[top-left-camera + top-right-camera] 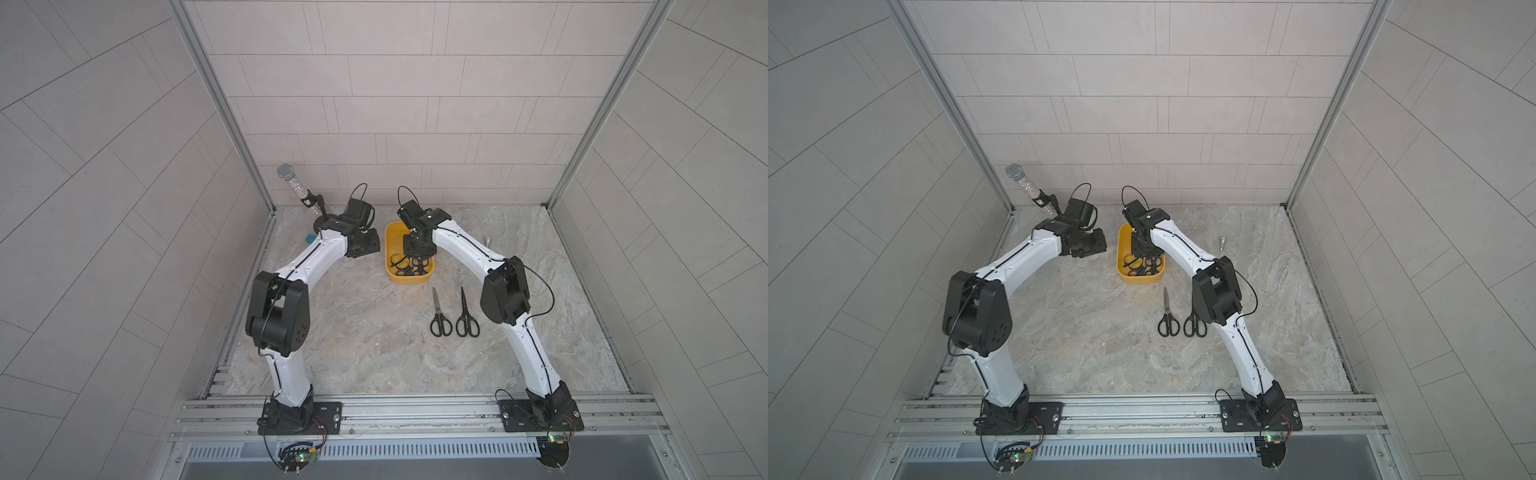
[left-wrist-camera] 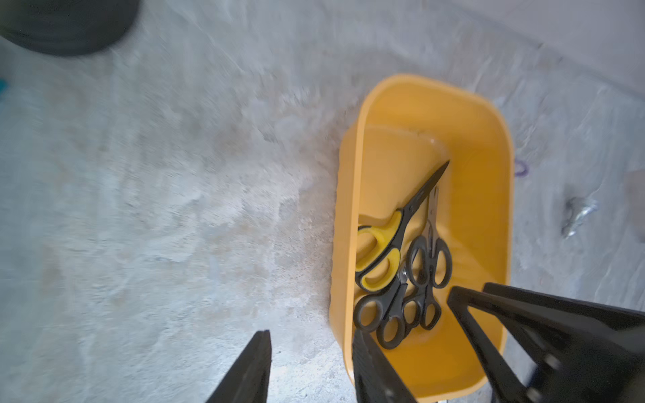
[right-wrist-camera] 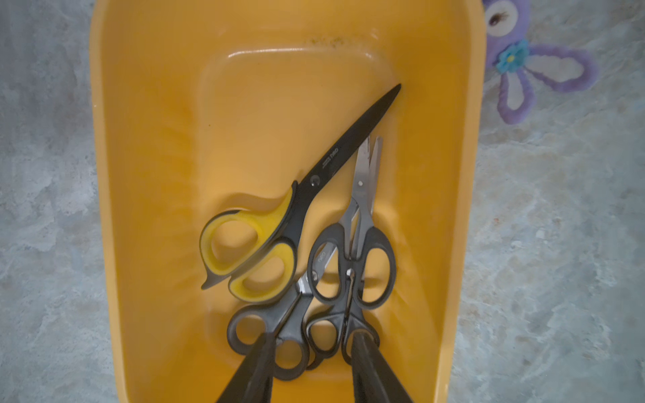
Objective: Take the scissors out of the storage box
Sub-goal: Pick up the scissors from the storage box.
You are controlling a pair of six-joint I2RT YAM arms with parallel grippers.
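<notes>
1. Lowest in both top views, right of centre, a silver-bladed pair (image 1: 439, 311) and a black-bladed pair (image 1: 467, 313) of scissors lie side by side on the table (image 1: 353, 332). Both are outside the box, so they are judged already removed.
2. Just above them sits the yellow box (image 1: 409, 276). It holds four pairs: a yellow-handled pair (image 3: 251, 251) and three black-handled pairs (image 3: 352, 265) heaped at its near end, loops overlapping.
3. The right gripper (image 3: 312, 336) reaches down into the box. Its jaws stand apart, bracketing the loops of the two smallest pairs at the lower centre of the right wrist view. Nothing is gripped yet. It is probably lining up on the handles, the easiest part to pinch.
4. The left gripper (image 2: 312, 335) hangs at the box's left side, jaws released and empty, likely keeping clear.
5. The surface is mottled grey-beige stone pattern. At the back left stands a microphone (image 1: 293, 183). A purple toy (image 3: 516, 59) lies beside the box.
6. Pale tiled walls in a metal frame enclose the cell.
</notes>
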